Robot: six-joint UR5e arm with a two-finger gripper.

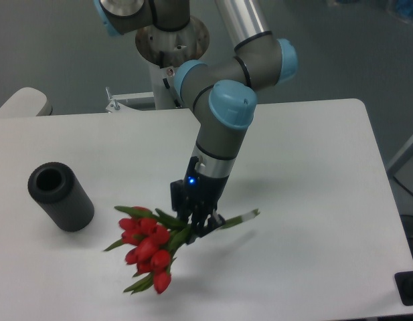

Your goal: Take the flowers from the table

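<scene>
The flowers (147, 246), a small bunch of red tulip buds with green stems and leaves, hang in the air above the white table (313, 167). My gripper (197, 224) is shut on the stems just behind the buds. The buds point down to the lower left, and the stem ends stick out to the right with a pale band near their tip. A faint shadow of the bunch lies on the tabletop below it.
A black cylinder (60, 196) stands upright at the left of the table, its open end facing up. The arm's base stands behind the table's far edge. A pale rounded object sits off the far left corner.
</scene>
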